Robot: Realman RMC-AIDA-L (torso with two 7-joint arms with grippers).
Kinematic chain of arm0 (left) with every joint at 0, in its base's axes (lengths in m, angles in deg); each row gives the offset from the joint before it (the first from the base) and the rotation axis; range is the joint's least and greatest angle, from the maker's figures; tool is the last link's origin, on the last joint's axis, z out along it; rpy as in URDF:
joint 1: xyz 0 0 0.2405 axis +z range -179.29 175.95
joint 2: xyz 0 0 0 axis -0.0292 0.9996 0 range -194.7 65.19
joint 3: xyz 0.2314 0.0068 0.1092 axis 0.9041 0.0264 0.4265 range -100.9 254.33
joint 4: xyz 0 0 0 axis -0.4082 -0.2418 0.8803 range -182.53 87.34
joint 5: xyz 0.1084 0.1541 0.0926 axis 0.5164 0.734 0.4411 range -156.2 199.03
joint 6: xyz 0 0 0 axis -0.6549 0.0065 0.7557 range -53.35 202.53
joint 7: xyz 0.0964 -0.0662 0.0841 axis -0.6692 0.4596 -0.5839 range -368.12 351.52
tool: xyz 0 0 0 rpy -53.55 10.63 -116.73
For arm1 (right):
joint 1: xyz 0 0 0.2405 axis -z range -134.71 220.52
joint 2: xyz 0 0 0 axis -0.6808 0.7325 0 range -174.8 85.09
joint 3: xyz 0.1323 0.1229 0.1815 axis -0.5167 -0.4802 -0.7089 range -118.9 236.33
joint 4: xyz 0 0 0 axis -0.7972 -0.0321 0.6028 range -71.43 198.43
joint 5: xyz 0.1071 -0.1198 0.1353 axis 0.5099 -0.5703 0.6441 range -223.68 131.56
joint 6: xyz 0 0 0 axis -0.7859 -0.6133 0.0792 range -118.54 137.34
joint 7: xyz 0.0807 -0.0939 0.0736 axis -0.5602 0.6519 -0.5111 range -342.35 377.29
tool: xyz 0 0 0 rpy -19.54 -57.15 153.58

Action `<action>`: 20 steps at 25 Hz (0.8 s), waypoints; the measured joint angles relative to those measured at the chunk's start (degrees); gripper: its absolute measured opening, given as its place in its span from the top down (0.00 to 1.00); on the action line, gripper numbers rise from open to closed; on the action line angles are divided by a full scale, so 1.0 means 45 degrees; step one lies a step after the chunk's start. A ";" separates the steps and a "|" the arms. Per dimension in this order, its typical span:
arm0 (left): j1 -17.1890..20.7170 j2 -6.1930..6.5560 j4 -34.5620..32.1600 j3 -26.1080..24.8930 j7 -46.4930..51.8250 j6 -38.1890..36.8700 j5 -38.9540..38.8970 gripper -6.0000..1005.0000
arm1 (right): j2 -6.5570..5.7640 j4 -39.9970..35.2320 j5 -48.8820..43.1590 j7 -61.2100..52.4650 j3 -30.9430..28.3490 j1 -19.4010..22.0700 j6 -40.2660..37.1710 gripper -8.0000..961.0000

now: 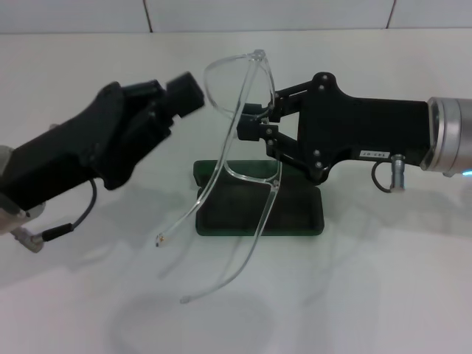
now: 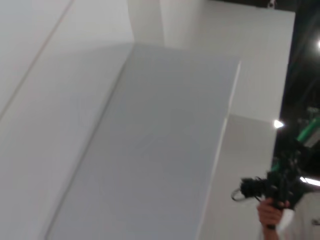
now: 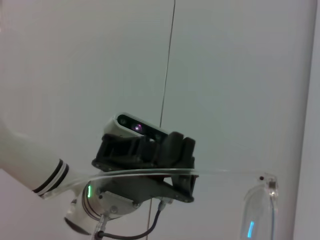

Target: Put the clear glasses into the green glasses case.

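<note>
While the green glasses case (image 1: 258, 214) lies on the white bench (image 1: 383, 295), the right claw (image 1: 251, 122) reaches in from the right, clenched on the clear glasses (image 1: 237, 147) at the middle of the frame and holding them in the air above the case. The lens stands on end, and the two clear arms trail down toward the near-left, their tips hanging above the bench in front of the case. The left claw (image 1: 184, 92) hovers just to the left of the glasses, apart from them; it is clenched.
</note>
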 joint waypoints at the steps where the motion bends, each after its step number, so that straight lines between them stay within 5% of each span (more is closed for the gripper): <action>1: -0.0018 0.0013 -0.0152 0.0059 0.0091 -0.0003 0.0113 0.96 | -0.0001 0.0019 0.0003 0.0000 0.0000 -0.0008 -0.0007 0.87; 20: -0.0512 -0.0056 -0.1026 0.0267 0.1020 0.0260 0.0778 0.96 | -0.0001 0.0532 0.0020 0.0039 -0.0005 -0.0347 -0.0009 0.87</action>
